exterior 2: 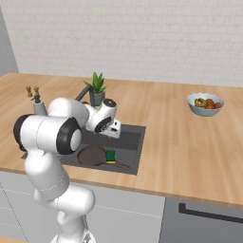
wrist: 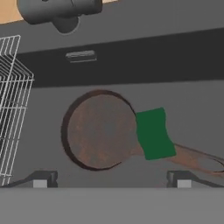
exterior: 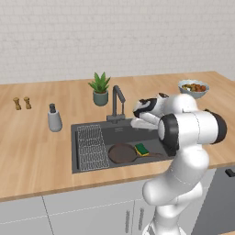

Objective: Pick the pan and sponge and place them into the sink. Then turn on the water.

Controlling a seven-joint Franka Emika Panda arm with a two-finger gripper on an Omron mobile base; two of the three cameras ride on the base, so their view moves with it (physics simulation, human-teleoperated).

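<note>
The dark round pan [exterior: 121, 153] lies flat on the floor of the sink [exterior: 73, 147], its long handle pointing right. Green face up, the sponge [exterior: 142, 149] rests over the spot where the handle joins the pan. From the hand view, the pan [wrist: 98, 129] and sponge [wrist: 153, 133] lie straight below. My gripper [exterior: 136, 123] hovers over the basin's back right part, near the faucet [exterior: 117, 98], open with nothing between its fingers. It also hangs above the pan [exterior 2: 92, 155] in the right base view, gripper [exterior 2: 114, 130]. No water comes from the spout.
A wire rack [exterior: 91, 146] fills the sink's left part. A potted plant [exterior: 100, 89] stands behind the faucet, a soap dispenser [exterior: 54, 118] and two small shakers [exterior: 22, 103] to the left. A grey bowl of food [exterior: 193, 87] sits at the back right.
</note>
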